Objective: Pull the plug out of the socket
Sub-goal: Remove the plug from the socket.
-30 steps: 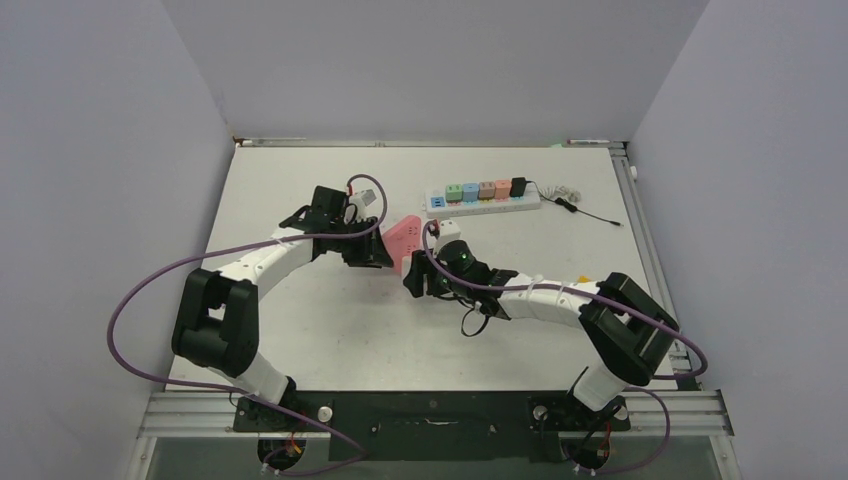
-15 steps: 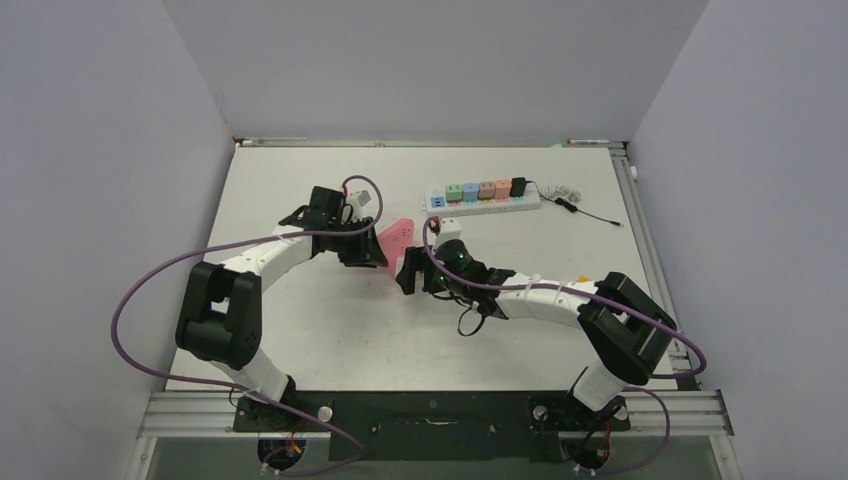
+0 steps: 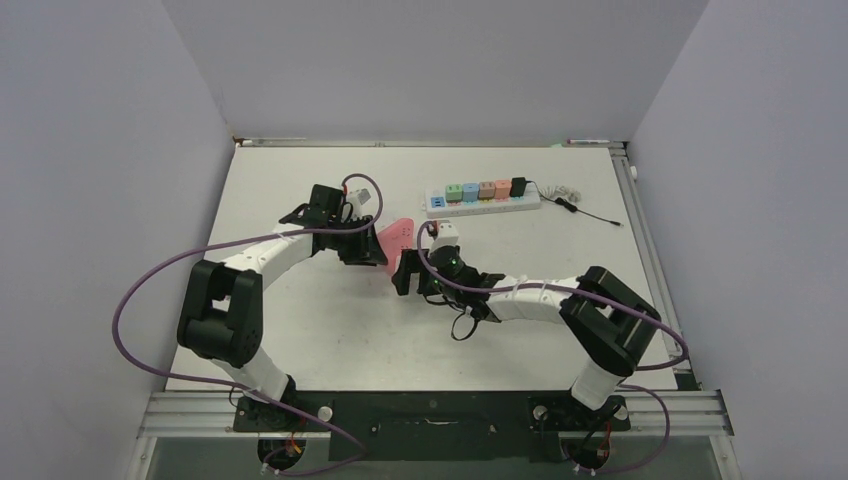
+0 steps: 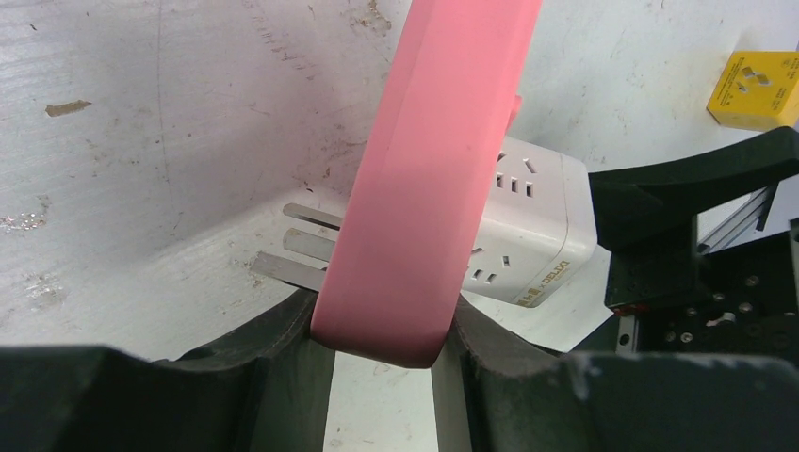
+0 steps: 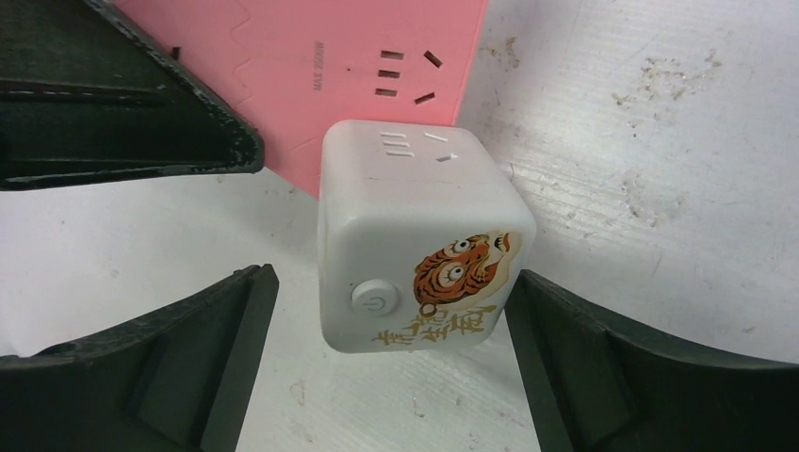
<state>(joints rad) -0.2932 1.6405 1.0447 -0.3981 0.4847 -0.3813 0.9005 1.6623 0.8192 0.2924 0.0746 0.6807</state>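
Observation:
A flat pink socket (image 3: 398,232) is tilted up on edge, and my left gripper (image 3: 375,245) is shut on its lower edge (image 4: 382,330). The plug is a white cube (image 5: 415,245) with a tiger picture and a power button. It is still plugged into the pink socket's face (image 5: 311,56), whose other slots show bare. In the left wrist view the plug (image 4: 532,226) lies behind the socket (image 4: 433,169), the socket's own metal prongs (image 4: 301,215) free in the air. My right gripper (image 5: 388,282) stands open, a finger on each side of the plug, touching neither side. From above, the right gripper (image 3: 405,272) hides the plug.
A white power strip (image 3: 483,197) with several coloured adapters lies at the back of the table, a thin black cable (image 3: 580,207) trailing to its right. A yellow cube (image 4: 754,89) sits further off on the table. Grey walls close in both sides.
My right gripper has opened and let go of the white plug, and has shifted a little left. My left gripper has drawn the pink socket slightly left and back.

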